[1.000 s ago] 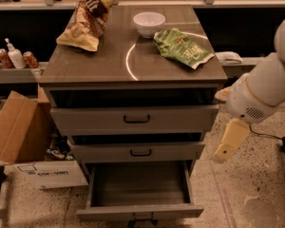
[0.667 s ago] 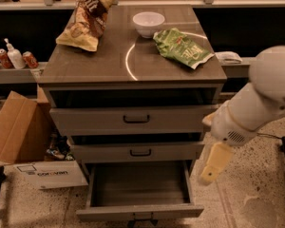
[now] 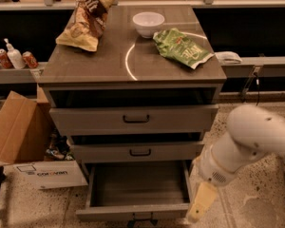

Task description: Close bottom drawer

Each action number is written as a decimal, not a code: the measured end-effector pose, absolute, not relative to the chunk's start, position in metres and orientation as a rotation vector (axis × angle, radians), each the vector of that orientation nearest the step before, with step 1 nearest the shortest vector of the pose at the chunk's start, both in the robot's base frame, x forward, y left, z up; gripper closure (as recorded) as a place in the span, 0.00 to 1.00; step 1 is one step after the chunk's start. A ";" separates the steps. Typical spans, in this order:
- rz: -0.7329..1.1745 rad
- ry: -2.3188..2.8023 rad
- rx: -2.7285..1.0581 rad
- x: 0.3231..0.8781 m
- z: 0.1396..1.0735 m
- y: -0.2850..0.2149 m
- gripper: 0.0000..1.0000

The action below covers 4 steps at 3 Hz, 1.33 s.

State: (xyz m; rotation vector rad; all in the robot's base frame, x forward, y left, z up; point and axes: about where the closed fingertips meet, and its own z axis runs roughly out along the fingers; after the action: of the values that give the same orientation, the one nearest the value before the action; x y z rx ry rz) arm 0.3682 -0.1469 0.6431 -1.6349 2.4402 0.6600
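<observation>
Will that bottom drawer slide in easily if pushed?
Probably: the bottom drawer looks empty, so likely light. Its front seems rigid. The gripper is by a front corner, so an off-centre push might skew it.

A grey wood-grain cabinet top [image 3: 109, 65] carries three items: a crumpled brown snack bag [image 3: 88, 20] at the back left, a white bowl [image 3: 148, 23] at the back centre, and a green snack bag [image 3: 180, 46] lying flat just right of the bowl. The cabinet stands on a speckled floor [image 3: 261, 198], where an open cardboard box [image 3: 16, 127] sits to its left; the robot's gripper [image 3: 201, 208] hangs low over the floor by the cabinet's front right corner
</observation>
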 end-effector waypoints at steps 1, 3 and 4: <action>0.736 2.452 -1.595 0.369 0.607 -0.139 0.00; 0.727 2.473 -1.579 0.370 0.587 -0.140 0.00; 0.727 2.477 -1.577 0.370 0.538 -0.145 0.00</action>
State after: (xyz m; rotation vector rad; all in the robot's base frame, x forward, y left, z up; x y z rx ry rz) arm 0.3705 -0.1452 0.5377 -1.5770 2.4773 0.7270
